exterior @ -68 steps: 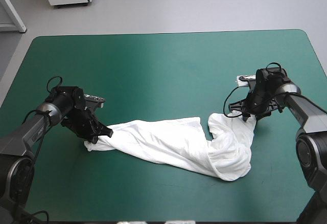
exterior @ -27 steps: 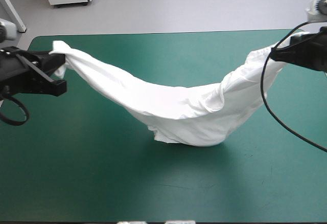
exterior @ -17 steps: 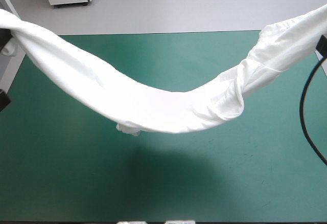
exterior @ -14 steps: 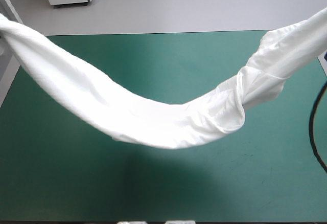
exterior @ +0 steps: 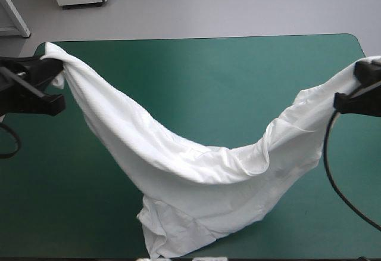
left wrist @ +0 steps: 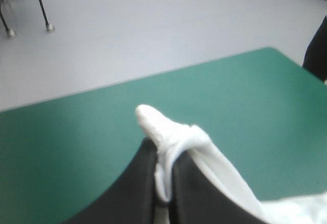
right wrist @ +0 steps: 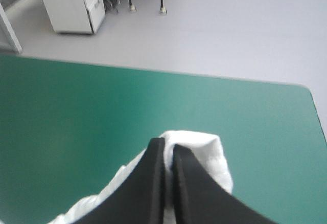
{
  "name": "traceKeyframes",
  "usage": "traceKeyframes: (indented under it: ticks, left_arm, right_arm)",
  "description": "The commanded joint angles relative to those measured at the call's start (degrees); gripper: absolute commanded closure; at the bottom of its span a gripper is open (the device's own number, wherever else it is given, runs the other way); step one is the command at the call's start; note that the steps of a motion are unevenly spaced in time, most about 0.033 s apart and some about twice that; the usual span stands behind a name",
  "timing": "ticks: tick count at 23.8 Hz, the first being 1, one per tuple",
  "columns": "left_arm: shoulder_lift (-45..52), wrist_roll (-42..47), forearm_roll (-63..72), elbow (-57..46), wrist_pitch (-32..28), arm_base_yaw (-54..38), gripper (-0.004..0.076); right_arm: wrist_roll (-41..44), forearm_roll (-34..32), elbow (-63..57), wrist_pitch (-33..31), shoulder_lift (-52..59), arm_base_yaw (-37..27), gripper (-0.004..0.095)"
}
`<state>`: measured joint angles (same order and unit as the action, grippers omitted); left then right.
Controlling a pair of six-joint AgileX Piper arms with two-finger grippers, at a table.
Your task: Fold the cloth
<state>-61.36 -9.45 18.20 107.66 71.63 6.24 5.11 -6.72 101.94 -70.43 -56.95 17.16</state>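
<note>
A: Well, status?
B: T-shirt (exterior: 196, 177) hung between left pincer (left wrist: 163, 150) and right pincer (right wrist: 169, 150), both clamped on it; middle draped on near tabletop (exterior: 208, 76). Spreading step judged underway; lowering flat is called for next.

table (exterior: 196, 76): most of the high view is filled by it, and its top is seen lying flat.
cover (exterior: 250, 70): teal-green and smooth, spread over the whole top up to every edge in view.
far edge (exterior: 202, 38): seen as a straight line near the top of the high view.
far right corner (exterior: 351, 42): rounded; it is shown rounded in the right wrist view too.
shade (exterior: 83, 213): a darker patch is seen on the cover toward the near left.
</note>
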Motion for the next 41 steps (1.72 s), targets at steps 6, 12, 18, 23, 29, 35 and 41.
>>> traceKeyframes:
  ticks: [6,12,18,23,29,35,41]
  left_arm:
    - [-8.62,-0.92,-0.37,-12.02,-1.19,0.38,0.0734]
    - [-19.20,-2.54,-0.37,-12.02,-8.77,0.38,0.0734]
    - [-28.73,-3.27,-0.37,-12.02,-14.41,0.38,0.0734]
    - [-34.23,-5.50,-0.37,-12.02,-16.59,0.38,0.0734]
    - [-39.94,-9.44,1.33,-12.02,-12.97,0.38,0.0407]
    - [-32.71,-9.18,1.14,-11.81,-8.05,0.48,0.0071]
    - [-15.23,-1.98,-0.73,-15.39,2.30,9.29,0.0071]
  right_arm:
    - [2.98,-6.49,-16.07,13.59,-6.48,0.10,0.0921]
    - [2.98,-8.15,-16.59,19.78,-17.19,0.00,0.0922]
    - [2.98,-7.74,-16.05,22.91,-27.38,-2.09,0.0921]
    - [2.98,-7.86,-15.93,24.47,-33.55,-4.00,0.0921]
    - [-4.54,-0.97,-15.80,26.34,-38.77,-8.17,0.0562]
    - [-6.30,3.58,-10.89,24.23,-34.33,-13.98,0.0224]
    - [-8.16,4.37,-16.36,17.48,-19.88,-14.76,0.0233]
